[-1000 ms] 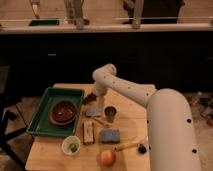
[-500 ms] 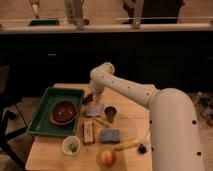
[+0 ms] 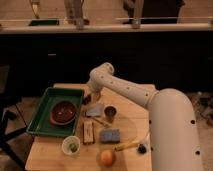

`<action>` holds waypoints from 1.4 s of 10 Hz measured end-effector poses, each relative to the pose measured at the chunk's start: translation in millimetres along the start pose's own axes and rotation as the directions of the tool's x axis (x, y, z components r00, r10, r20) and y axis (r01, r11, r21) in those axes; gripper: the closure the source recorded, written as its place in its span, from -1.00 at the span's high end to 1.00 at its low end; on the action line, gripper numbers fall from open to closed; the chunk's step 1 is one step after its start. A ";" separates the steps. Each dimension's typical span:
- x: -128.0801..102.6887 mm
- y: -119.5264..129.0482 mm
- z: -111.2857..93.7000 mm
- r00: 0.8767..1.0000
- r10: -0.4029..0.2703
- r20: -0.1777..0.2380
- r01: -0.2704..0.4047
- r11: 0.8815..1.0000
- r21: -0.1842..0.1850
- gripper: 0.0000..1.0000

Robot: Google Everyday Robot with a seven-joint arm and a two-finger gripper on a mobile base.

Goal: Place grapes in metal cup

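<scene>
The metal cup (image 3: pixel 110 112) stands upright on the wooden table, a short grey cylinder with a dark inside. My gripper (image 3: pixel 92 98) hangs down from the white arm just right of the green tray's right edge, up and to the left of the cup. A small dark reddish lump, apparently the grapes (image 3: pixel 87 100), sits right at the gripper's tip. I cannot tell whether they are held or lying on the table. The cup looks empty.
A green tray (image 3: pixel 42 107) holds a dark red bowl (image 3: pixel 63 112). A grey flat item (image 3: pixel 95 110), brown bar (image 3: pixel 88 131), blue sponge (image 3: pixel 110 135), white plastic cup (image 3: pixel 71 146), apple (image 3: pixel 107 157) and banana lie nearby. My white arm crosses the table's right side.
The arm's upper joint has shifted slightly. The gripper stays low by the tray's right edge near the dark lump. Nothing else has moved.
</scene>
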 end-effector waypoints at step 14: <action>27.9 -7.1 40.8 0.995 0.091 0.051 -0.089 0.995 -0.039 0.60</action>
